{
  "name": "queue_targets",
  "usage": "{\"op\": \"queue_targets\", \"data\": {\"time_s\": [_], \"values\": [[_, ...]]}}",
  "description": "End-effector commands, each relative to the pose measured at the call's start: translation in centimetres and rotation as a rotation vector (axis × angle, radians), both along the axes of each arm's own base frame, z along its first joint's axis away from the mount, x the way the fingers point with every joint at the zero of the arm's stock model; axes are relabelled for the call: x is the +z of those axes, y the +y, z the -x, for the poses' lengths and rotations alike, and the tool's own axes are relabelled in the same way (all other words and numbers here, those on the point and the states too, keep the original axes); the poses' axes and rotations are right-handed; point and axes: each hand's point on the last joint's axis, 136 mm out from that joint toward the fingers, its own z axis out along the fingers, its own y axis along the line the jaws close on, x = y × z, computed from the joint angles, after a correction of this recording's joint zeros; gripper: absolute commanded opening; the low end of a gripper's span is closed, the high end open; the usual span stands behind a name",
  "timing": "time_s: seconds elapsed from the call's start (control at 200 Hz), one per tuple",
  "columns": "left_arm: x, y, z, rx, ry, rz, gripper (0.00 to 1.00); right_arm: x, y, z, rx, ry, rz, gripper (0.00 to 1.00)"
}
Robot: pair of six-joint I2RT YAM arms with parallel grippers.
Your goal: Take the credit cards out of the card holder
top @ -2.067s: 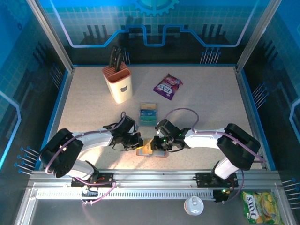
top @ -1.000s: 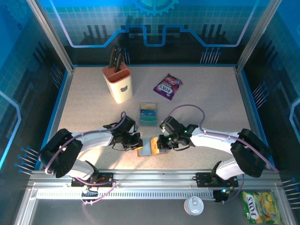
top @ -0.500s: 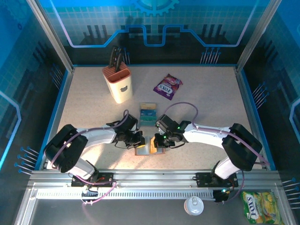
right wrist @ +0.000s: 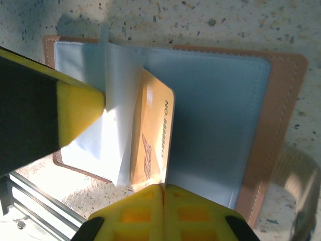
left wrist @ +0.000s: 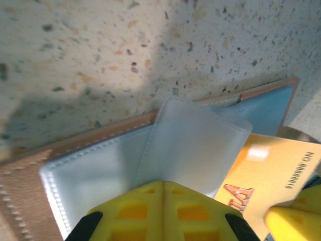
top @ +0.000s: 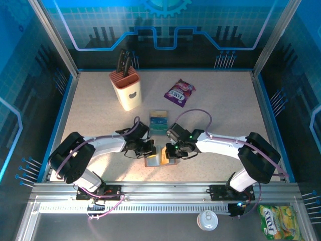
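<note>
- Looking down from the top external camera, the card holder lies open on the worktop, directly between the left pincer and the right pincer. Both pincers touch it. A stack of loose credit cards sits beyond both pincers, well apart from them.
- In the left wrist view, the left pincer has its pads together, clamped on a clear sleeve that fans out straight ahead of the fingertips. The yellow card lies ahead and to the right of them, and the holder's brown stitched edge lies to the left.
- In the right wrist view, the right pincer is clamped on the near end of the yellow card. The card's long axis runs straight ahead from the fingertips into the fold between sleeves. A finger of the left pincer comes in from the left, holding the sleeve leaf aside.
- The right arm already has the card, so the coming move probably turns on drawing it straight back along that axis. The left arm would meanwhile keep the holder from following.
</note>
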Motion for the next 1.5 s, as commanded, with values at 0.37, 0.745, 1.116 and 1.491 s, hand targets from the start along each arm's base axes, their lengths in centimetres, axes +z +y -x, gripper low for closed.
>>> {"op": "queue_targets", "data": {"time_s": [0.37, 0.745, 1.116, 1.491], "values": [[0.1, 2.4, 0.2, -0.027, -0.039, -0.143, 0.0, 5.7, -1.6, -1.8, 0.01, -0.125, 0.0, 0.0], [-0.2, 3.3, -0.6, -0.057, -0.066, -0.224, 0.0, 8.6, -3.9, -4.0, 0.067, -0.218, 0.019, 0.0], [1.2, 3.3, -2.2, -0.084, -0.118, -0.268, 0.0, 9.8, -3.7, -5.9, 0.352, -0.375, 0.078, 0.0], [2.3, 4.4, -2.1, -0.048, -0.144, -0.269, 0.03, 11.4, -1.1, -11.3, 0.758, -0.591, 0.154, 0.0]]}}
